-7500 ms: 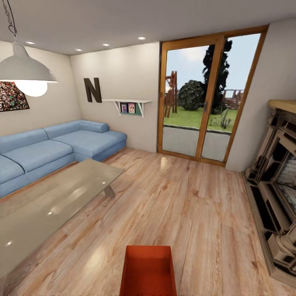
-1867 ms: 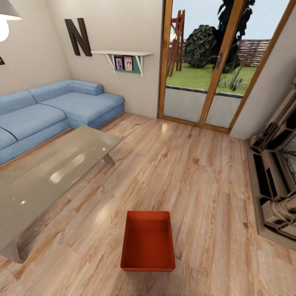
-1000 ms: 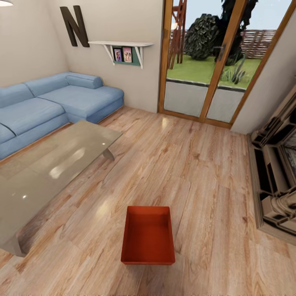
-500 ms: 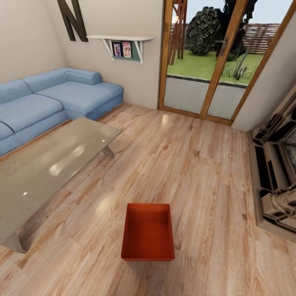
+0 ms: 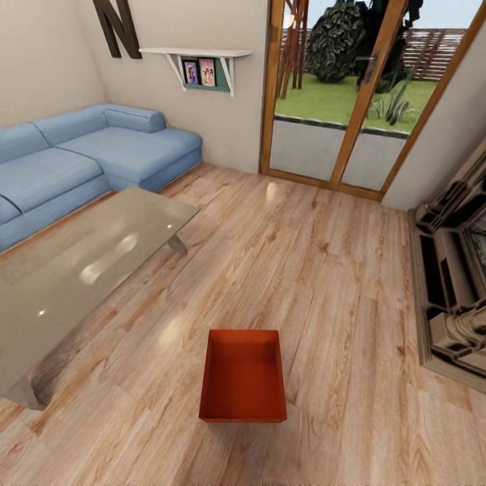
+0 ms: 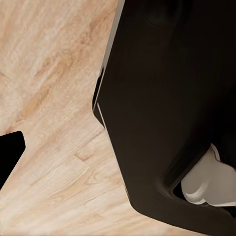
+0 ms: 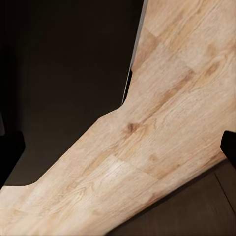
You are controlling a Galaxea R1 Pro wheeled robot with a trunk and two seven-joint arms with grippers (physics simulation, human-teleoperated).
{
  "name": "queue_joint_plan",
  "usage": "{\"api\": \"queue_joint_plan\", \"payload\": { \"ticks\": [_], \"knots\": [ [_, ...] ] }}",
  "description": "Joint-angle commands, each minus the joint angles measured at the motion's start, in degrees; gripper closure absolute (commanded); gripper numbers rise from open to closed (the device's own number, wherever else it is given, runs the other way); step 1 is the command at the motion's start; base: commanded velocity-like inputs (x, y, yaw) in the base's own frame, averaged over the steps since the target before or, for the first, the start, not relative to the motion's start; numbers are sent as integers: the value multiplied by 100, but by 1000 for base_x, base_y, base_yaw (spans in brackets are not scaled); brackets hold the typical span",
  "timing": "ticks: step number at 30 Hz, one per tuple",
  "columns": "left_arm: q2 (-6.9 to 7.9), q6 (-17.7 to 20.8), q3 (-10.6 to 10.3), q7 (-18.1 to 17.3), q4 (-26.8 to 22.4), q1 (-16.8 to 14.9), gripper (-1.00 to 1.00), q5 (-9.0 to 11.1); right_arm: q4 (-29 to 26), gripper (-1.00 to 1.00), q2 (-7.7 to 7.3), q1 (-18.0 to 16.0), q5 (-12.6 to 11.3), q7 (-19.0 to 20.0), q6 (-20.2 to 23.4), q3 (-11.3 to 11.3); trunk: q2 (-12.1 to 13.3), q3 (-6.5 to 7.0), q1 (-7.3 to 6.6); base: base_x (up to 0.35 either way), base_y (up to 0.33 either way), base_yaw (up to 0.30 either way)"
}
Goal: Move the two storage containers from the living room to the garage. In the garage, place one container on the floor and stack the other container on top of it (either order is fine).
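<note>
One orange-red, thin-walled, lidless box-shaped storage container (image 5: 243, 378) sits upright on the light wood plank floor (image 5: 324, 270) of your living room, low in the head view, well apart from the glass coffee table (image 5: 81, 270) on its left. Beyond lie the blue corner sofa (image 5: 88, 158), the wood-framed glass doors (image 5: 351, 94) and, at right, the fireplace (image 5: 452, 270). Your wrist views show dark robot bodywork (image 6: 172, 98) above plank floor; whether either gripper's fingers are apart or together you cannot tell.
</note>
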Motion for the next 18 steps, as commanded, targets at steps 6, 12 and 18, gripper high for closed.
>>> {"api": "queue_joint_plan", "payload": {
  "ticks": [6, 12, 18],
  "knots": [
    [0, 1, -48, 17, -4, -1, -100, 44, 14, -100, 4, -5, -62, 0, -36, 44, -4, -60, 1, 0, 0, 0],
    [0, 1, -48, 17, -4, -1, -100, 45, 14, -100, 9, -5, -65, -5, -40, 47, -4, -116, 1, 0, 0, 0],
    [0, 1, -48, 17, -4, -1, -100, 46, 14, -100, 13, -5, -56, -4, -71, 41, -4, -161, 1, 0, 0, 0]
  ]
}}
